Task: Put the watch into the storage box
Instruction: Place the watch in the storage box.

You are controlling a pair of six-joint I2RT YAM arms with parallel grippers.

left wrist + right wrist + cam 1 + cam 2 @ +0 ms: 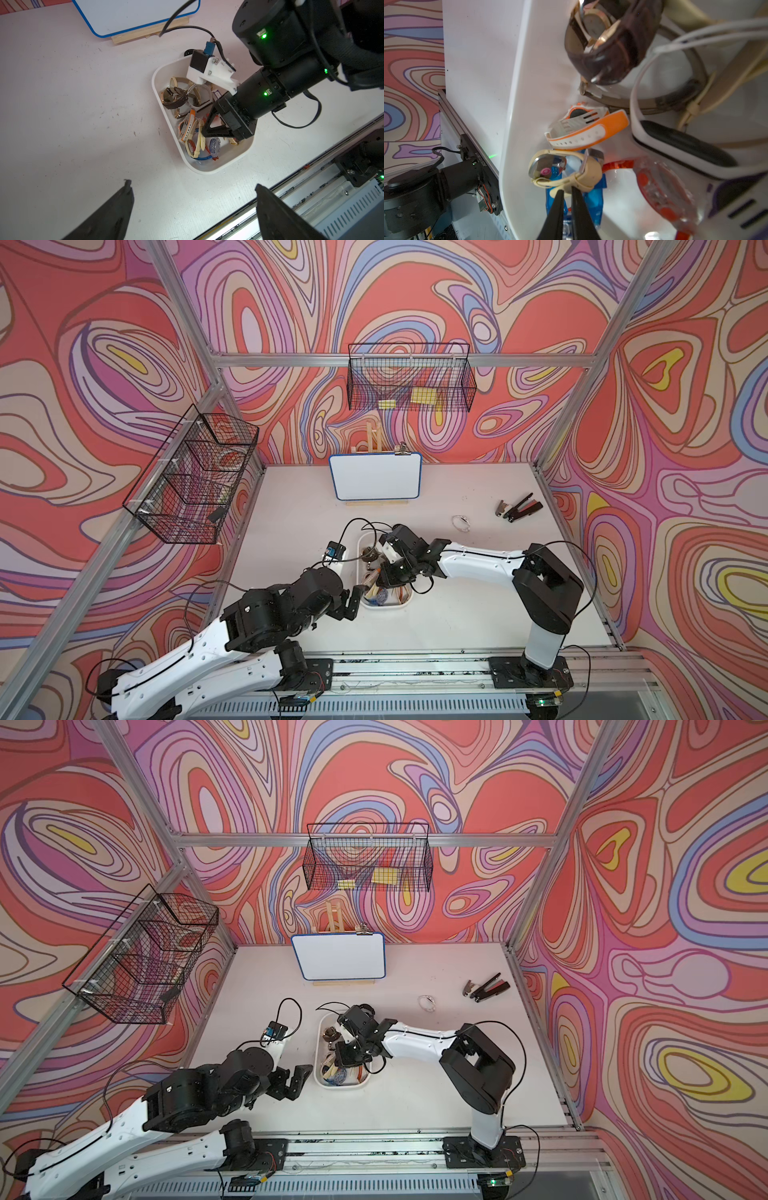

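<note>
The storage box (pixel 359 568) (pixel 341 1086) (pixel 207 171) (pixel 517 124) is a shallow white tray near the middle of the table, holding several watches. My right gripper (pixel 566 190) (pixel 204 132) (pixel 347 1056) reaches down into it, its jaws slightly apart and empty beside the strap of a cream watch (pixel 589 172) (pixel 201 139), just above a blue watch (pixel 593 199) near the box's near end. My left gripper (pixel 192 184) (pixel 353 598) (pixel 300 1080) hangs open and empty over bare table, just outside the box's near left corner.
A whiteboard (pixel 376 477) leans on a wooden stand behind the box. Black wire baskets hang on the back wall (pixel 409 381) and the left wall (pixel 195 472). A stapler and hand tools (pixel 519 508) and a small pale ring-shaped thing (pixel 460 523) lie at the right.
</note>
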